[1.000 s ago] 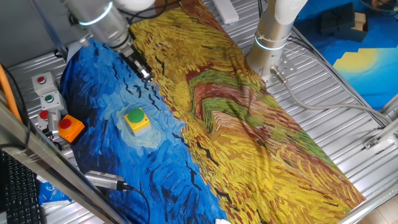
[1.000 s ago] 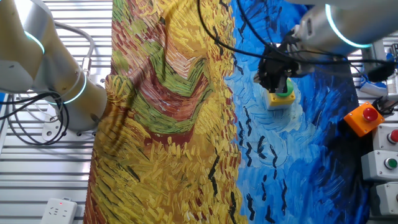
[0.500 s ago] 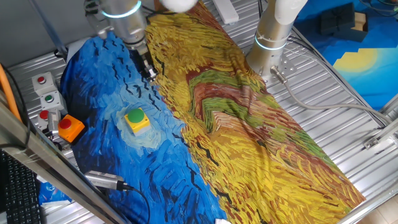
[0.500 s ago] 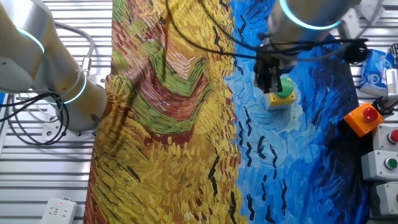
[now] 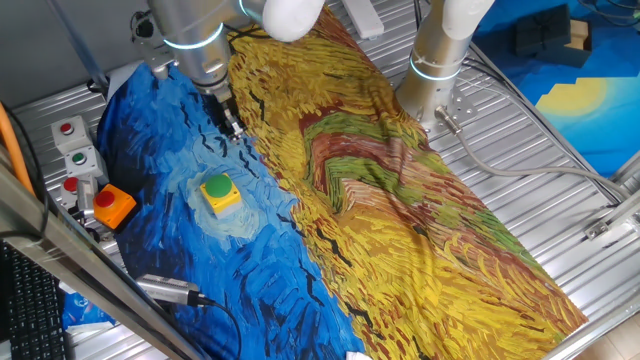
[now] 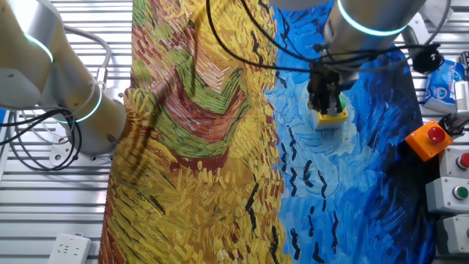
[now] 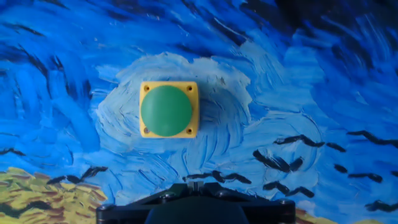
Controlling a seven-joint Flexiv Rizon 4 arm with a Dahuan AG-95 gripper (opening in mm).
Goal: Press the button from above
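The button (image 5: 220, 191) sits on the cloth (image 5: 400, 200) spread over the bench (image 5: 530, 130). The end effector (image 5: 230, 122) hangs above it, apart from it.

Green dome button (image 7: 166, 109) in yellow box, on swirly blue-and-yellow (painterly) cloth (image 5: 420, 230)

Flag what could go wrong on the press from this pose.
1. In the hand view the green button sits left of centre and ahead of the gripper, so a straight descent may hit the yellow box rim or the cloth.
2. The box rests on loose wrinkled cloth; an off-centre push could tip or slide it.
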